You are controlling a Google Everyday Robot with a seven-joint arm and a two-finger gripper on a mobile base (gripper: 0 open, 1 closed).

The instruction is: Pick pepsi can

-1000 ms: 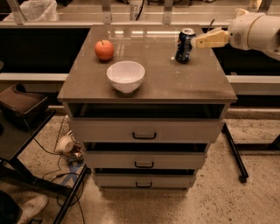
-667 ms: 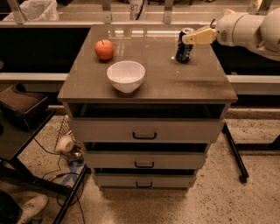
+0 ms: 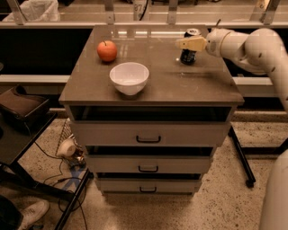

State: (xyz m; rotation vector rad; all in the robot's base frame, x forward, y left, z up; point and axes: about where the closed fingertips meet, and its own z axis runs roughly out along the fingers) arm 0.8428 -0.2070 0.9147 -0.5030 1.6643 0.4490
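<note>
Starting nearest the camera, a speckled floor (image 3: 234, 197) is seen, with a pale shoe (image 3: 28, 213) at the lower left and loose cables (image 3: 58, 177) trailing beside it. A grey cabinet (image 3: 148, 134) is set on this floor, and three drawers with dark handles are stacked beneath an open slot under its top. To the left of the cabinet, a dark bag (image 3: 22, 105) is laid on a low surface.

On the brown cabinet top, a white bowl (image 3: 129, 77) is placed nearest the front edge, left of centre. Behind it and further left, a red apple (image 3: 107, 50) is set upright (its stem is just visible). The pepsi can (image 3: 187, 57) is found upright at the far right of the top, well apart from both the bowl and the apple.

The gripper (image 3: 188, 43) is held at the can's upper half, reaching in from the right on a white arm (image 3: 252, 45), and its cream tip is laid across the front of the can. Whether the gripper is open or closed on the can cannot be told. Farthest back, a clear plastic bag (image 3: 33, 10) is seen at the upper left.
</note>
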